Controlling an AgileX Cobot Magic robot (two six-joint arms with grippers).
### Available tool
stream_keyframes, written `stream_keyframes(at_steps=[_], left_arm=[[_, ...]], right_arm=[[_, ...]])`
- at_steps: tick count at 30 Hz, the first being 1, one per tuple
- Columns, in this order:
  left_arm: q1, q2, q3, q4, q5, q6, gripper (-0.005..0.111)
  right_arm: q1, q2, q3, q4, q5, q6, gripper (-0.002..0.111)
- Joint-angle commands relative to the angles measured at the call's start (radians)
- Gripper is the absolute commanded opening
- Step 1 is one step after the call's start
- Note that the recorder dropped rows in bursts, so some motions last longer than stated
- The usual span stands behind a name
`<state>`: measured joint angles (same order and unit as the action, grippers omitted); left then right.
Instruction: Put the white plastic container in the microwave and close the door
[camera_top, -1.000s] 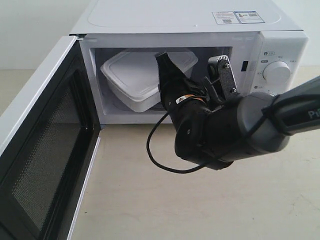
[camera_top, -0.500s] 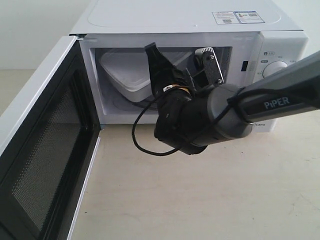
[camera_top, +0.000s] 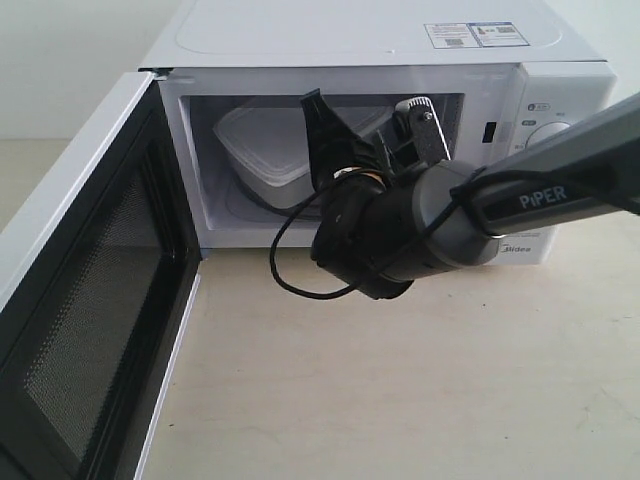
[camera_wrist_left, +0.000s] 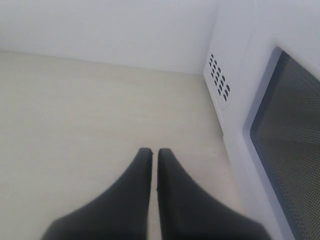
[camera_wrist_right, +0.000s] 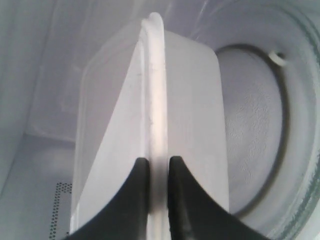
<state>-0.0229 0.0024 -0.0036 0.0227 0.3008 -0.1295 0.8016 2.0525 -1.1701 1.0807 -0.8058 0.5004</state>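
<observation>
The white plastic container (camera_top: 265, 145) sits tilted inside the open microwave (camera_top: 370, 40), over the glass turntable (camera_wrist_right: 260, 145). My right gripper (camera_wrist_right: 159, 161) is shut on the container's rim (camera_wrist_right: 156, 90); in the exterior view its black fingers (camera_top: 325, 130) reach into the cavity. The door (camera_top: 90, 290) stands wide open at the left, mesh inner face showing. My left gripper (camera_wrist_left: 151, 151) is shut on nothing, low over the tabletop beside the door's outer face (camera_wrist_left: 287, 135).
The dials (camera_top: 545, 130) are on the right panel behind my right arm (camera_top: 420, 230). A black cable (camera_top: 290, 270) loops below the wrist. Beige tabletop (camera_top: 400, 390) extends in front of the microwave. A wall (camera_wrist_left: 110, 25) stands behind the left gripper.
My right gripper has carried the container deeper into the cavity. Over the last half second it shifted slightly right.
</observation>
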Motion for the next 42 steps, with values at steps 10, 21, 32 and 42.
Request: stream_keyframes(at_steps=[10,21,32,42], left_arm=[[0.002,-0.002,0.004,-0.005,-0.006,0.004,0.004],[0.002,-0.002,0.004,-0.005,-0.006,0.004,0.004],[0.002,-0.002,0.004,-0.005,-0.006,0.004,0.004],[0.002,-0.002,0.004,-0.005,-0.006,0.004,0.004]], right_arm=[[-0.004,-0.006,-0.007,0.01,-0.03,-0.004,0.001],[0.0,-0.006,-0.007,0.035,-0.034,-0.009,0.041],[0.083,-0.055,0.085,0.028,-0.05,-0.068,0.041],[0.121,-0.208,0.283,-0.161,0.051,-0.774,0.04]])
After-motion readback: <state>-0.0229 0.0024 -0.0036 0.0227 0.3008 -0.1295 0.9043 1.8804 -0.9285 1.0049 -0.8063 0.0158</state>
